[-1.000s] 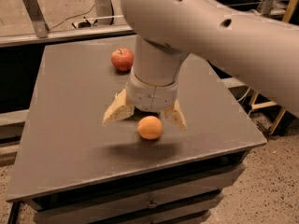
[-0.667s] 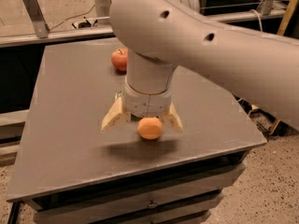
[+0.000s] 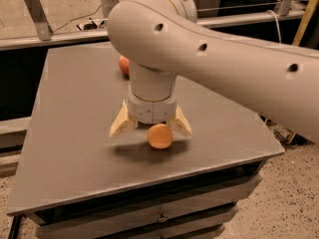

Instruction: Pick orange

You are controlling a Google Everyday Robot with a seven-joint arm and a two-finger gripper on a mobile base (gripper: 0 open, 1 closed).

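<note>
The hand (image 3: 150, 130) hangs low at mid-frame, its fingers spread wide and gripping nothing. The orange (image 3: 160, 136) rests on the tabletop (image 3: 70, 133) between them, nearer the finger toward frame right. It looks light, firm and round, so it may roll; best to pinch it across its widest middle.

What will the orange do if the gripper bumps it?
It's round, so the orange would probably roll across the flat table. Its matte skin looks grippy, probably not slippery. The open gripper straddles it.
</note>
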